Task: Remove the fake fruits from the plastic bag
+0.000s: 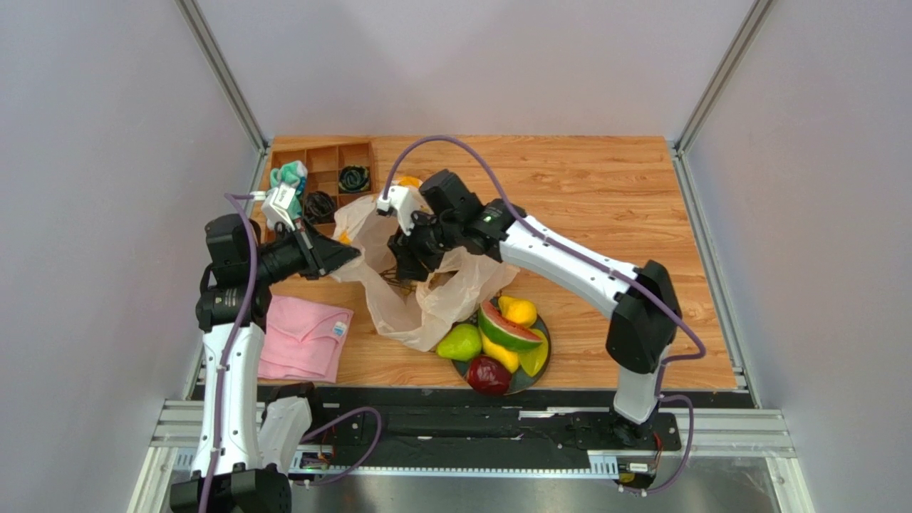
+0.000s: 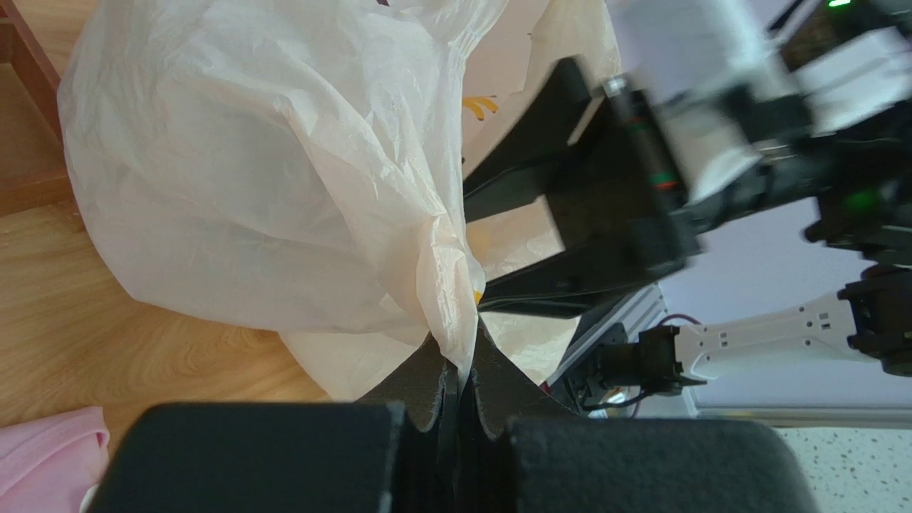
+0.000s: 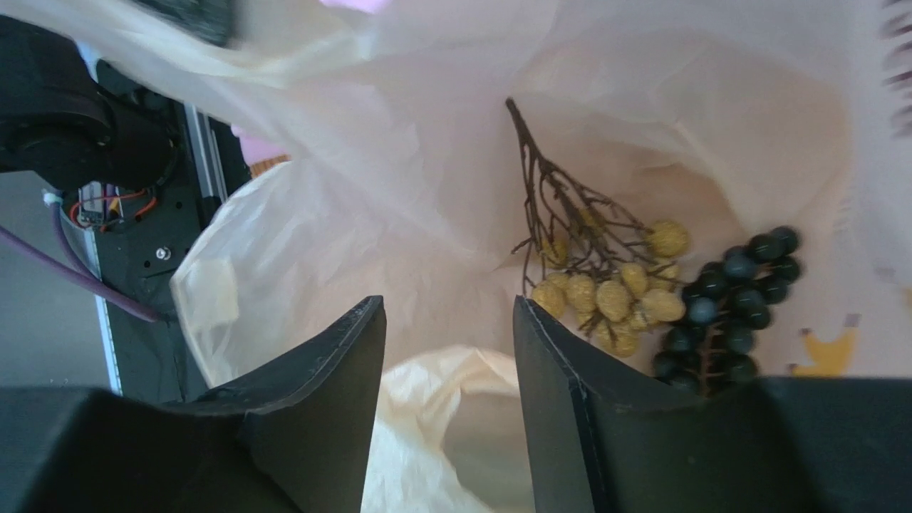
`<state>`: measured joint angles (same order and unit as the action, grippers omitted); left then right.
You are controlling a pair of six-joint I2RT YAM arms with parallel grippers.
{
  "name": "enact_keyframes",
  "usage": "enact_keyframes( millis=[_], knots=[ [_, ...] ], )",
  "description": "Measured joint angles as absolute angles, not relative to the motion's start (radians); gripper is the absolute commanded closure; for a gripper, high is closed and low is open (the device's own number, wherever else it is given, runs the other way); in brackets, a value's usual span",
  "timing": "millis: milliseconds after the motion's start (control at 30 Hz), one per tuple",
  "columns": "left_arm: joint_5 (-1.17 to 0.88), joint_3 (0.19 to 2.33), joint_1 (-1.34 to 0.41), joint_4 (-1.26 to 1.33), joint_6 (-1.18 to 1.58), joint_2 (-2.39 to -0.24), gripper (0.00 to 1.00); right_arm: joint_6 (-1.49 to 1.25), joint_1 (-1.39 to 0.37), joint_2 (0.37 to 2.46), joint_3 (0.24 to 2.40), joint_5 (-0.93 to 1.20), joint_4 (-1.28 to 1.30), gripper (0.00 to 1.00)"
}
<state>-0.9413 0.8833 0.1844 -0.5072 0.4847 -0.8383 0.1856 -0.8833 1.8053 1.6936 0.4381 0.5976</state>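
The cream plastic bag with banana prints lies mid-table. My left gripper is shut on the bag's left edge and pinches a fold of it. My right gripper is open inside the bag's mouth and holds nothing. Inside the bag lie a pale grape bunch and a dark grape bunch, beneath my right fingers. A dark plate at the front holds a green pear, a watermelon slice, a lemon, a red apple and a yellow mango.
A folded pink cloth lies at the front left beside the left arm. A wooden compartment tray at the back left holds teal and black rolled socks. Bare wooden tabletop stretches to the back right.
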Motion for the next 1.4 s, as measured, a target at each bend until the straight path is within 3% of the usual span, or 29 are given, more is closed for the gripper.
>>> enact_keyframes(
  millis=[67,200,333,600,867,1033,1133,1167,1200,1400],
  knots=[
    [-0.942,0.883,0.187,-0.508,0.485,-0.824,1.00,0.167,-0.899,1.858,1.694,0.426,0.595,0.50],
    [-0.945,0.871,0.204,-0.509,0.494,-0.796,1.00,0.139,-0.934,1.919,1.694,0.339,0.585,0.33],
    [-0.948,0.854,0.210,-0.514,0.501,-0.776,1.00,0.126,-0.972,1.929,1.674,0.188,0.549,0.27],
    [-0.952,0.826,0.212,-0.555,0.508,-0.779,1.00,0.281,-1.058,2.002,1.601,-0.101,0.413,0.23],
    [-0.967,0.800,0.216,-0.543,0.533,-0.785,1.00,0.464,-1.053,2.063,1.584,-0.218,0.331,0.25],
    [-0.966,0.791,0.216,-0.542,0.541,-0.782,1.00,0.518,-1.052,2.090,1.576,-0.212,0.307,0.35],
    [-0.966,0.788,0.216,-0.540,0.549,-0.780,1.00,0.540,-1.051,2.091,1.576,-0.208,0.297,0.68],
    [-0.966,0.786,0.216,-0.539,0.552,-0.779,1.00,0.549,-1.051,2.092,1.575,-0.206,0.294,0.96],
    [-0.966,0.785,0.216,-0.538,0.555,-0.778,1.00,0.561,-1.051,2.092,1.575,-0.204,0.294,1.00],
    [-0.966,0.772,0.216,-0.535,0.560,-0.772,1.00,0.603,-1.048,2.094,1.577,-0.207,0.299,1.00]
  ],
)
